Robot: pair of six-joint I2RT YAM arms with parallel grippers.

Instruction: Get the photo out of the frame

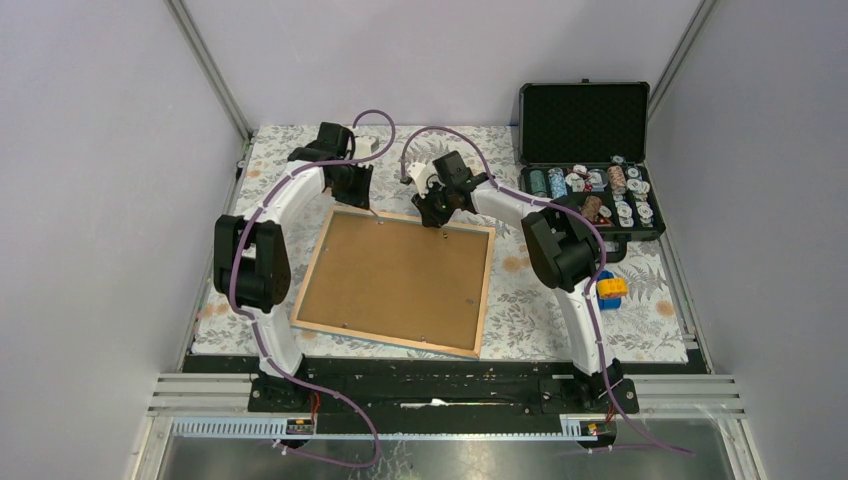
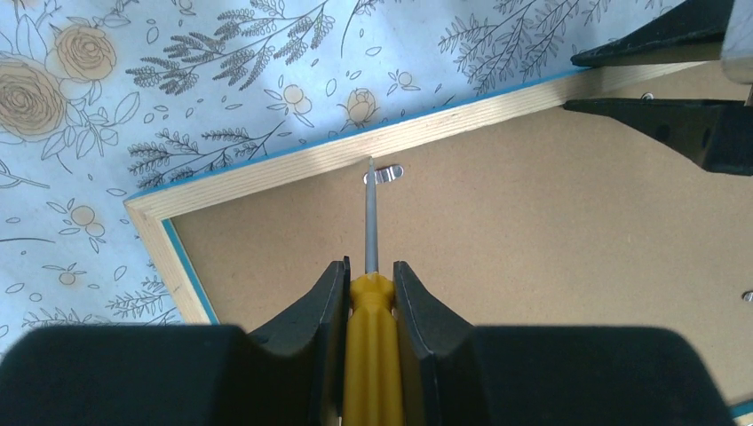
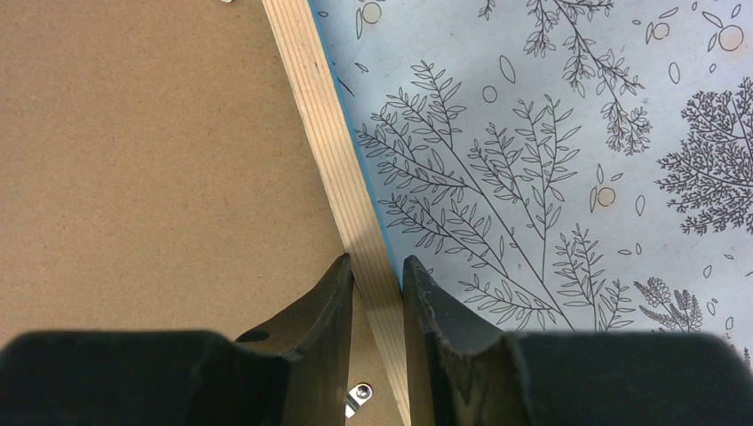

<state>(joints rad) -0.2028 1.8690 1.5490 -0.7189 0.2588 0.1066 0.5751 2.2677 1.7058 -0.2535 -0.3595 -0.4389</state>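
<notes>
At the table's centre the frame [image 1: 385, 339] lay face down with its brown backing board [image 1: 400, 275] uppermost, so the photo was hidden beneath that board and could not be seen. It was probably a thin, light print that would crease or smudge easily. I judged it best lifted flat by a bare edge or corner once the board was off. The frame itself looked stiff and fairly light, though any glazing under the print would be fragile, so the wood rim was the safe place to hold. The board looked thin but rigid, pinned by small metal tabs. 1 tab [image 2: 384, 173] sat near the frame's 11 o'clock corner, just inside the rim. The left gripper [image 2: 370, 271] had its jaws clamped on the yellow handle of a screwdriver [image 2: 370, 337], whose blade tip touched that tab, or very nearly. At the frame's 12 o'clock edge the right gripper [image 3: 377, 266] straddled the rim, jaws apparently pinched on it. A floral tablecloth [image 1: 560, 310] lay beneath. A black case [image 1: 585, 120] stood open at 2 o'clock and a toy block [image 1: 610, 290] sat at 3 o'clock.
</notes>
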